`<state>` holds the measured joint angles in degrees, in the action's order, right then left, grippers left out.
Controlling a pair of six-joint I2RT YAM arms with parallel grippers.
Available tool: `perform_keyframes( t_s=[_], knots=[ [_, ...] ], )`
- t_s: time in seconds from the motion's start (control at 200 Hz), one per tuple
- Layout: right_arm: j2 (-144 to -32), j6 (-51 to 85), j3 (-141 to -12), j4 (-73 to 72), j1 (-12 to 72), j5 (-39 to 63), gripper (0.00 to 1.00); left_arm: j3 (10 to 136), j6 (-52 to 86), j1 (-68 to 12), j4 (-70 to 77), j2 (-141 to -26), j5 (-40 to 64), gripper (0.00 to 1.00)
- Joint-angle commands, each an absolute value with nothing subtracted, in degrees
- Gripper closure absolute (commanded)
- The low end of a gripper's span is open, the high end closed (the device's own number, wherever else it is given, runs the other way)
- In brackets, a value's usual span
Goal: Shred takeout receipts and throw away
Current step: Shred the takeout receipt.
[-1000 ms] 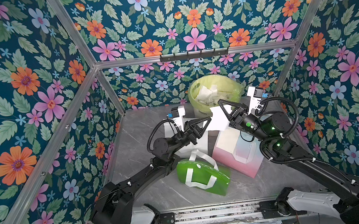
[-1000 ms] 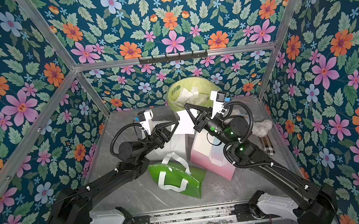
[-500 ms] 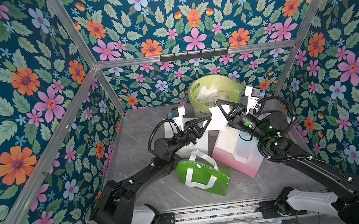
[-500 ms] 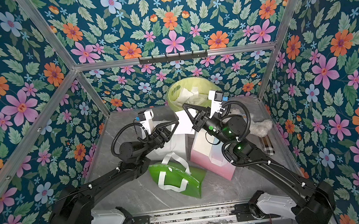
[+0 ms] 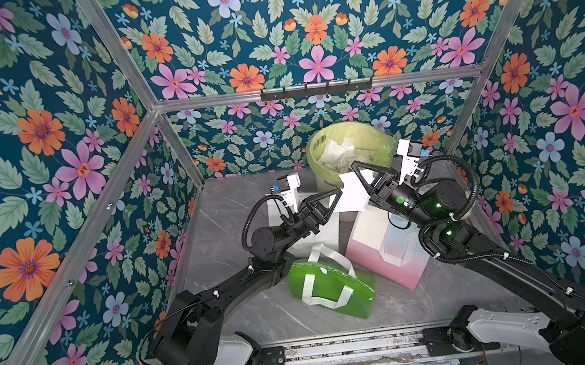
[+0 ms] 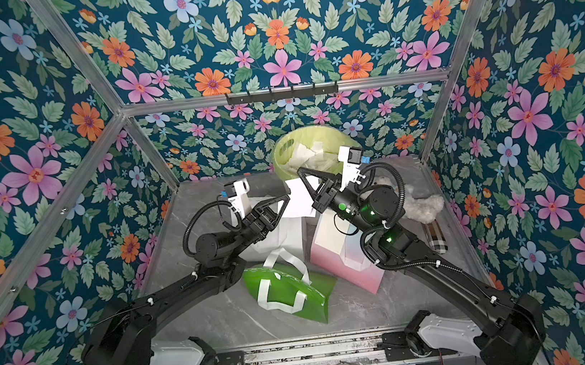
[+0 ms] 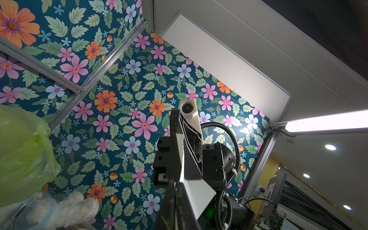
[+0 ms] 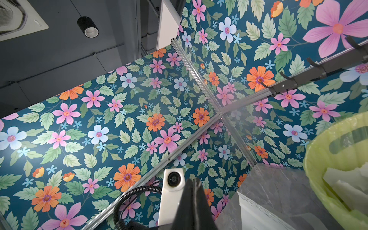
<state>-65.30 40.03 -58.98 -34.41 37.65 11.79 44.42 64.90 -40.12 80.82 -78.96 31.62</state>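
**Receipt pinched between both clenched grippers, short of the bin: risk of slip or stray scrap.**

The left gripper (image 5: 337, 194) is clamped on the receipt's (image 5: 352, 193) nearest edge, and the right gripper (image 5: 356, 168) is clamped on the opposite edge, its tips close to the left's. Judged risks: the paper is thin and the pinches sit close, so a pull may slide the sheet out of one grip instead of tearing it. A freed piece would likely land on the bags (image 5: 333, 287) below both grippers, since the bin (image 5: 316, 143) stands beyond the right gripper's tips, not under them. The pale part of the pink bag (image 5: 402, 268) lies beneath the right gripper. The left arm reaches forward and upward. The right arm is folded at the elbow, wrist turned back toward the left gripper.
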Motion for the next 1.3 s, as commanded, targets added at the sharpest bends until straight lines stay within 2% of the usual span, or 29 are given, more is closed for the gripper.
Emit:
perform_keyframes(
  t_s=[0.0, 0.365, 0.81, 0.99, 1.07, 1.185, 1.235, 1.295],
  knots=[
    [-65.47, 39.94, -59.42, -35.65, 37.68, 11.51, 1.00, 44.56, 66.44, -40.08, 85.27, -79.14, 31.37, 0.91],
    [-65.80, 40.17, -59.68, -36.11, 37.70, 12.31, 1.00, 44.72, 66.88, -40.03, 85.28, -79.59, 31.60, 0.86],
    [-67.26, 40.96, -60.85, -37.22, 37.63, 13.08, 1.00, 45.44, 67.02, -40.15, 84.68, -80.42, 32.34, 0.84],
    [-67.39, 40.85, -60.82, -36.67, 37.67, 12.50, 1.00, 45.52, 66.49, -40.23, 84.05, -80.19, 32.56, 0.88],
    [-67.41, 40.85, -60.57, -36.74, 37.63, 12.22, 1.00, 45.66, 66.03, -40.24, 83.27, -80.07, 33.27, 0.95],
    [-67.15, 40.61, -60.04, -36.65, 37.64, 11.52, 1.00, 45.62, 65.38, -40.34, 82.45, -79.50, 34.18, 0.95],
    [-66.86, 40.52, -59.90, -36.64, 37.68, 11.60, 1.00, 45.39, 65.24, -40.41, 82.03, -79.24, 34.25, 1.00],
    [-66.53, 40.14, -59.66, -36.61, 37.64, 11.85, 1.00, 45.20, 64.67, -40.36, 81.96, -79.02, 34.83, 1.00]
  ],
)
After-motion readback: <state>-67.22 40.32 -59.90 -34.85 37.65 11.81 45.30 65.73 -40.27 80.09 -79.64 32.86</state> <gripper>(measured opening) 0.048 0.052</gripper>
